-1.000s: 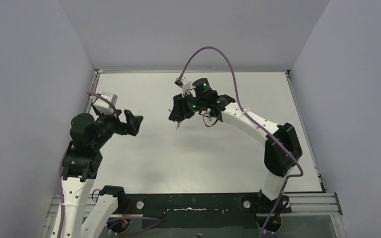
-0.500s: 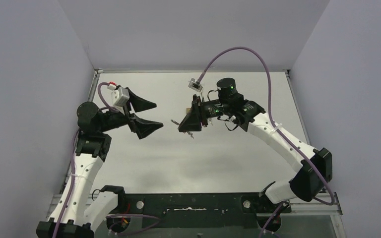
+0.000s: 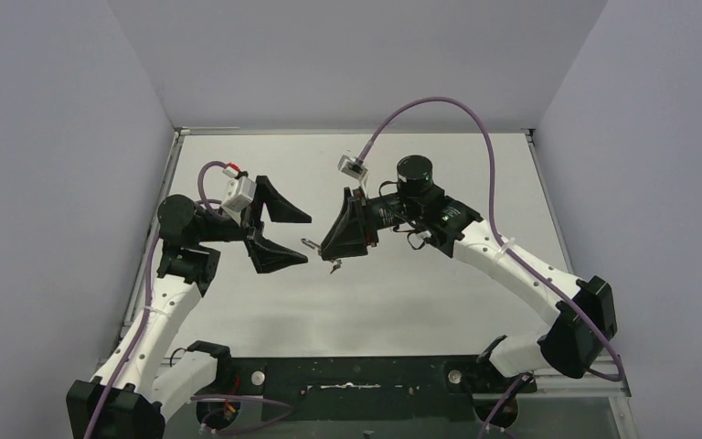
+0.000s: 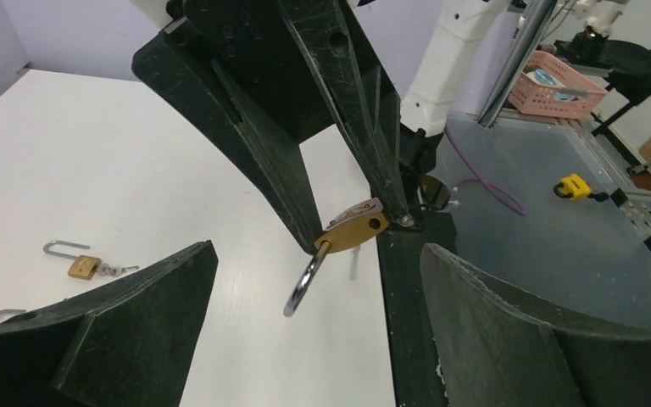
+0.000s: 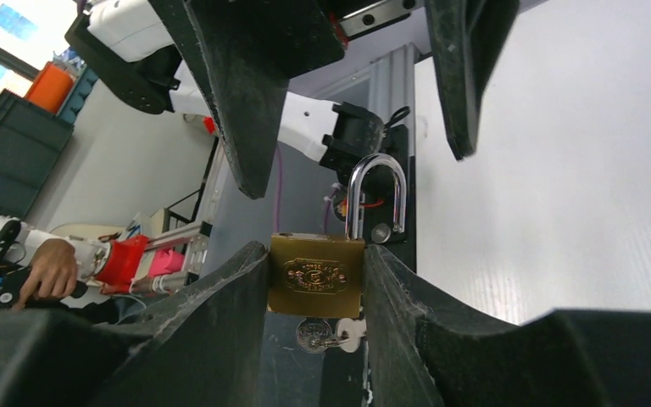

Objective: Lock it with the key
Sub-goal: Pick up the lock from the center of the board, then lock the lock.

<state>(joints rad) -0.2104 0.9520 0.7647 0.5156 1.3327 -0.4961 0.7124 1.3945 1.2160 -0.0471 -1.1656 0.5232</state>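
Observation:
My right gripper (image 3: 332, 253) is shut on a brass padlock (image 5: 316, 275), held in the air above the table's middle. Its steel shackle (image 5: 377, 195) stands open, one leg free of the body. A key (image 5: 326, 333) hangs in the padlock's bottom, between my fingers. My left gripper (image 3: 307, 240) is open and empty, its fingers (image 3: 279, 259) pointing at the padlock from the left. In the left wrist view the padlock (image 4: 353, 233) and its shackle (image 4: 303, 287) hang between my spread fingers (image 4: 136, 314), a short way ahead of them and not touching.
A second small brass padlock (image 4: 83, 264) with an open shackle lies on the white table (image 3: 420, 293). A metal loop (image 4: 0, 315) shows beside the left finger. Grey walls enclose the table on three sides.
My left gripper has swung right toward the middle, open. My right gripper has carried the padlock up and nearer, so the two grippers now face each other closely.

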